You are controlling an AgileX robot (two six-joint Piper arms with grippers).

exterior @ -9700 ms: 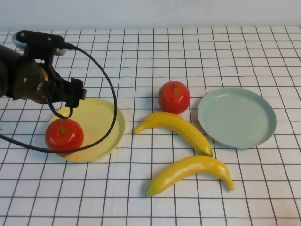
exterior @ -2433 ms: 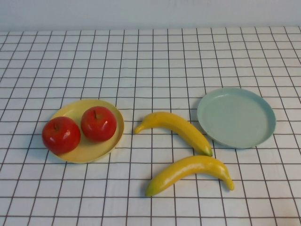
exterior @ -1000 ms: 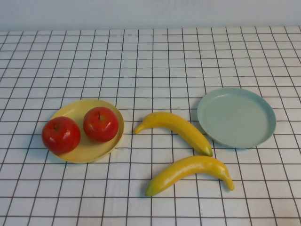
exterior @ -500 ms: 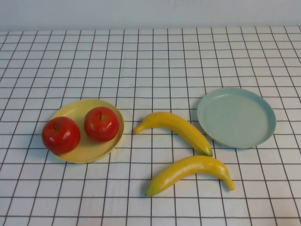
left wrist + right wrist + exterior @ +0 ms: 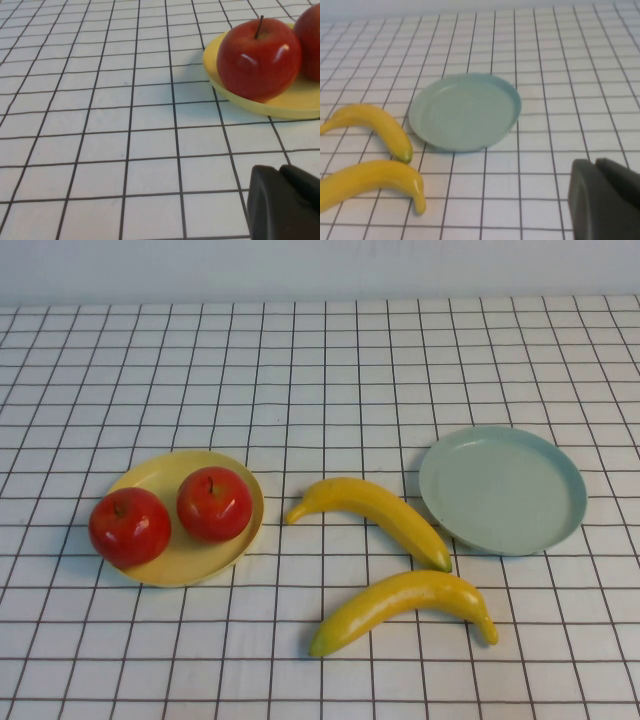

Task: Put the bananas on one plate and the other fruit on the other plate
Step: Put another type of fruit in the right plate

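The bananas (image 5: 375, 515) lie on the table beside the empty blue-green plate (image 5: 560, 530); the right gripper (image 5: 605, 200), shut like the left gripper (image 5: 282, 202) and both off the near edge, should open wide and grasp one mid-length.

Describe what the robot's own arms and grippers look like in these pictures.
Little shows. The high view has neither arm in it. Each wrist view catches one corner of its own gripper: the left gripper and the right gripper both appear as matte black, blocky parts with rounded edges and a seam between the two shut fingers. No cables, markings or arm links are visible.
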